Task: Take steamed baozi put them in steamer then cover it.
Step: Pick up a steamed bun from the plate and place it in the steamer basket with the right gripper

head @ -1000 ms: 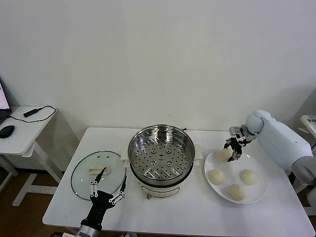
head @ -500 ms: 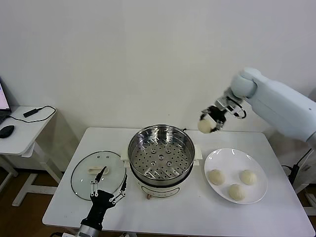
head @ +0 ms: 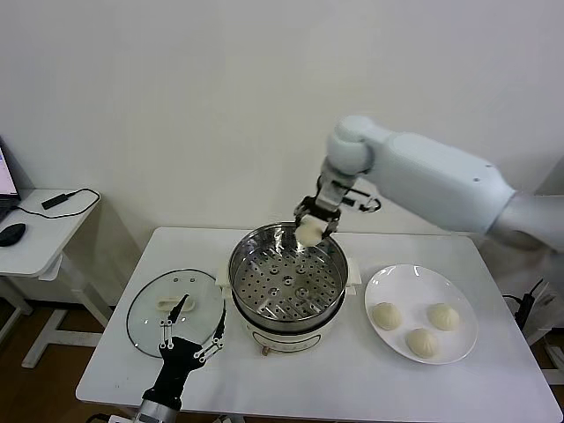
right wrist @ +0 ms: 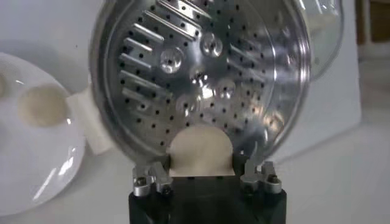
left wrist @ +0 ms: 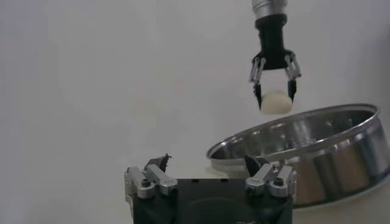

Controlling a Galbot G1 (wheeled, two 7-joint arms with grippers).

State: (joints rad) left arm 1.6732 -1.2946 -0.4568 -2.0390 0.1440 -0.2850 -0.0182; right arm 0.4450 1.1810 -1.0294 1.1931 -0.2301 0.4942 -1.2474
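My right gripper [head: 310, 227] is shut on a cream-white baozi [head: 308, 232] and holds it over the far rim of the steel steamer [head: 288, 280]. The perforated tray [right wrist: 207, 73] holds no buns; the held baozi [right wrist: 200, 151] fills the jaws in the right wrist view. The left wrist view shows that gripper [left wrist: 273, 97] with the bun above the steamer [left wrist: 304, 146]. Three baozi [head: 423, 341] lie on the white plate [head: 467, 348]. The glass cover [head: 145, 322] lies flat left of the steamer. My left gripper [head: 189, 333] is open above its near edge.
A small side table [head: 35, 238] with a mouse and cable stands to the far left. The white wall is close behind the table. The right arm's large white forearm [head: 441, 185] spans above the table's right back part.
My right gripper has lifted one baozi off the plate and carried it left, from above the plate to over the steamer's far rim. The left arm has not moved.
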